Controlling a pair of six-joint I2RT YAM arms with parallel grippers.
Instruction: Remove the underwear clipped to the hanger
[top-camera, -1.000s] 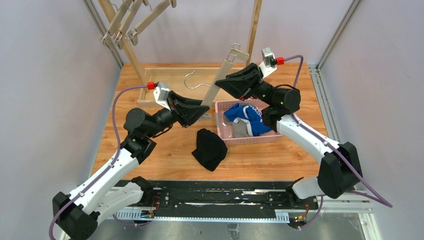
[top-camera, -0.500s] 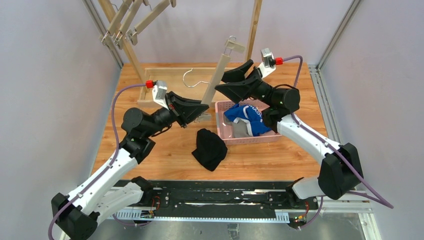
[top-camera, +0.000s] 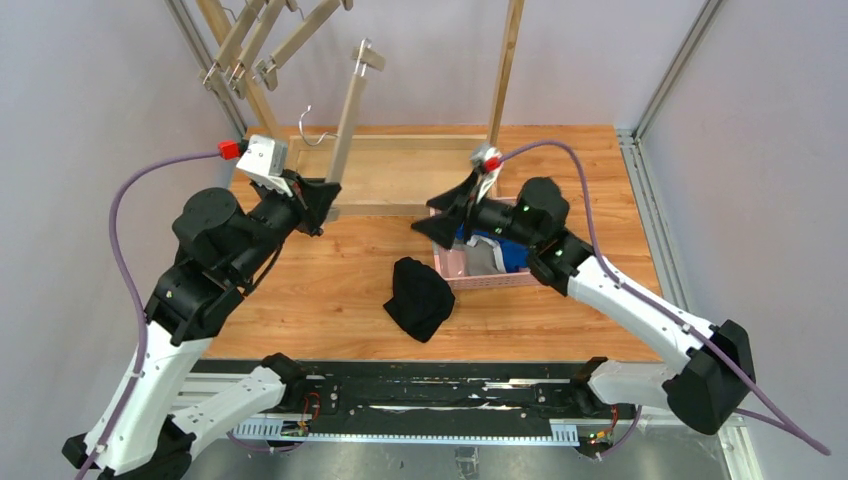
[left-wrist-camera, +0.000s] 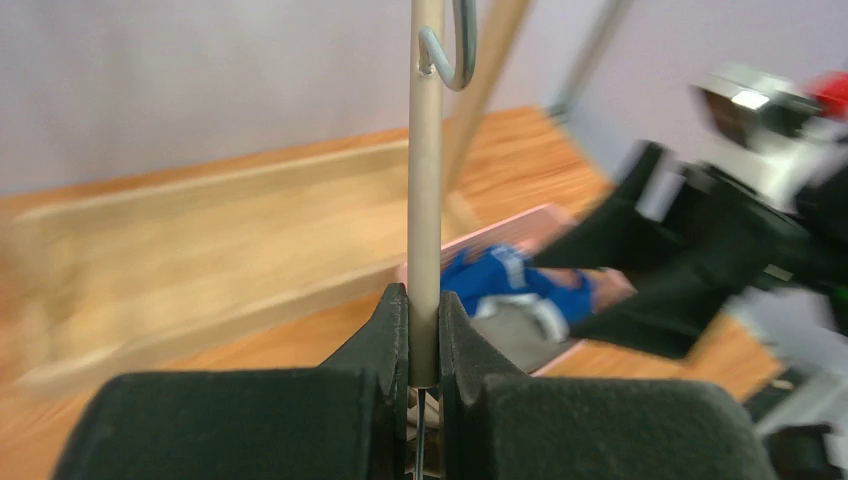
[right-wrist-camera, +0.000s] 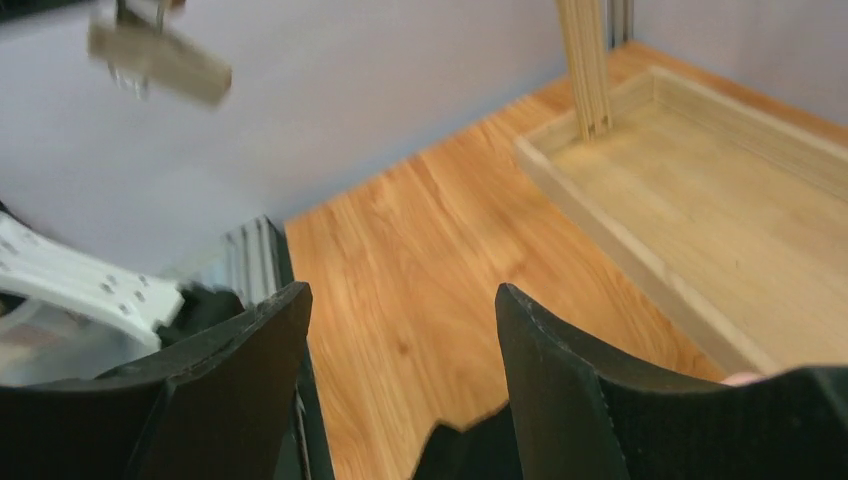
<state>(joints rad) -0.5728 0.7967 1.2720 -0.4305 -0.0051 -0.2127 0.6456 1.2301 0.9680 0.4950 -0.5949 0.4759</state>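
The black briefs (top-camera: 420, 298) are lying loose on the table (top-camera: 330, 300) at lower centre. Just behind them, the blue briefs (top-camera: 518, 260) and grey briefs (top-camera: 486, 262) are sitting in the pink basket (top-camera: 450, 270). The right gripper (top-camera: 440, 215), having left the hanger (top-camera: 347, 110), is hovering wide open and empty by the basket's left rim. At upper left, the left gripper (top-camera: 322, 205) is clamping the bare hanger, now swung towards the rack (top-camera: 250, 45). The unclipping looks finished.

No legible text, label, brand or number anywhere, white trim on the blue briefs (left-wrist-camera: 490, 283) too blurred to read
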